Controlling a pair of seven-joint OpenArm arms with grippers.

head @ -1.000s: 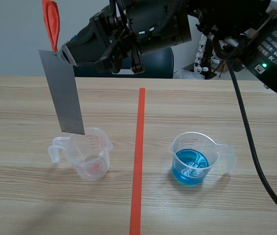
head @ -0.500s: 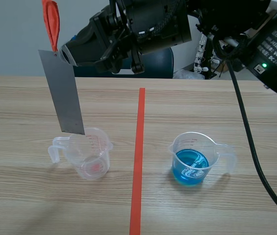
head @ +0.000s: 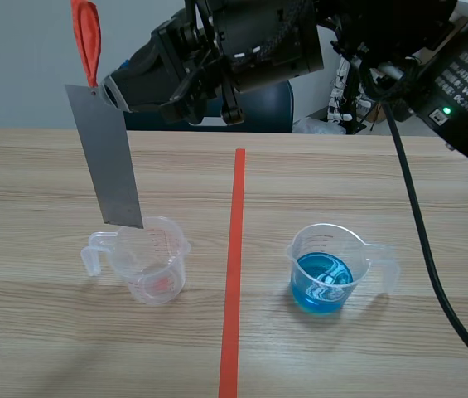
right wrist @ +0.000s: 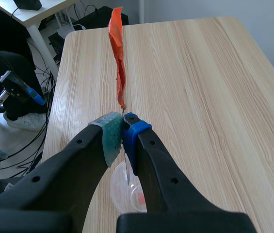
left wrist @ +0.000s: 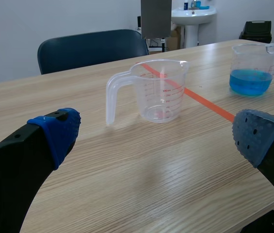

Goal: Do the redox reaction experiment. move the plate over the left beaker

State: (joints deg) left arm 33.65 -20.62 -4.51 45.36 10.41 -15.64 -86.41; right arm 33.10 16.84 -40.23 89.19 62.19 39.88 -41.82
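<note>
Your right gripper [right wrist: 122,131] is clenched on the thin grey metal plate [head: 106,157], which hangs just above the clear plastic left beaker [head: 152,259]. Left gripper [left wrist: 156,137] is spread, holding nothing. Move-over looks about done. Next: lower straight down, clear of the rim.

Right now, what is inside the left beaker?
The left beaker shows no visible liquid, only a small reddish spot at its bottom. The plate hides part of its far rim in the scene view.
</note>
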